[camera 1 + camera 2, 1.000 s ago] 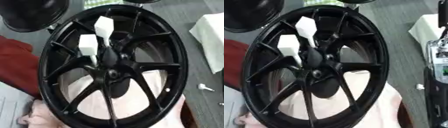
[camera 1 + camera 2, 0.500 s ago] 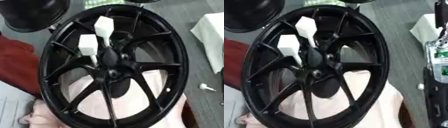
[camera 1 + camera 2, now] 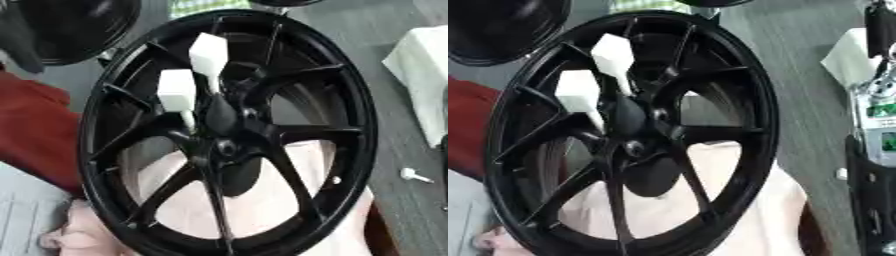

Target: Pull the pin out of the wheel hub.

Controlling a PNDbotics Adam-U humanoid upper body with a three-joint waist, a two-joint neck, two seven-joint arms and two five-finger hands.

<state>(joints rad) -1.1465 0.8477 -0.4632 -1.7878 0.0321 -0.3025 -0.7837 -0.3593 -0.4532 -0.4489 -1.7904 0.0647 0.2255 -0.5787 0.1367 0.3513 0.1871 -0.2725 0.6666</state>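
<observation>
Wheel hub: black spoked wheel hub (image 3: 262, 135) fills the middle of both views, lying face up on a pale pink cloth.
Pins: two white pins (image 3: 208, 52) (image 3: 177, 90) with cube-shaped heads stick out of the hub beside its centre, one above the other.
Robot arm: grey and black part (image 3: 877, 120) at the right edge of the right eye view.
Hands: a dark finger of the left one shows at the upper left edge of the left eye view; their state cannot be told.
Floor: small white piece (image 3: 411, 174) right of the rim.

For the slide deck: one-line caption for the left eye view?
Black wheel lying face up, two white-headed pins seated at its hub, a loose white pin on the grey surface nearby.
</observation>
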